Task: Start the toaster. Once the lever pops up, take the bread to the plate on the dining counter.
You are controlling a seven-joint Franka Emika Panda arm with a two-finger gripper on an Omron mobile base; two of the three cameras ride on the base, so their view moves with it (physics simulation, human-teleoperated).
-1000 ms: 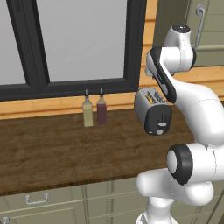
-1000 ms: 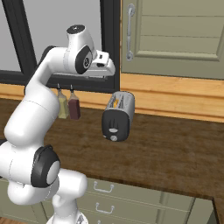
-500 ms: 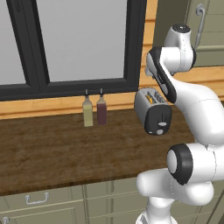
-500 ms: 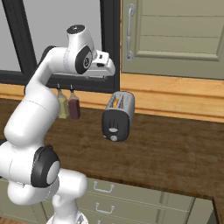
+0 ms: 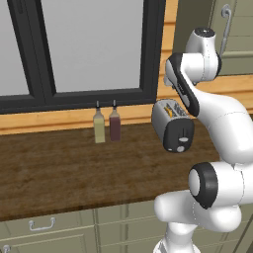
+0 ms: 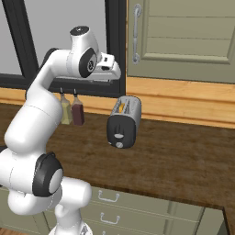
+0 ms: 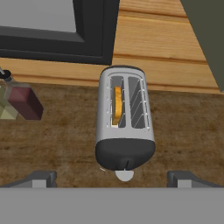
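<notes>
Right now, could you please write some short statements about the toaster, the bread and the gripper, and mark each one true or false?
1. The toaster stands on the wooden worktop. True.
2. The bread lies flat beside the toaster. False: it stands in one of the two slots.
3. The gripper is shut on the lever. False: it is open and apart from it.
4. Two bottles stand below the window. True.

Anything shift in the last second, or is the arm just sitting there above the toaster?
Nothing visibly changed. The open claw still hangs above the silver-grey two-slot toaster, the tan bread slice sits in its left slot, and the two bottles stand by the window as before.
</notes>
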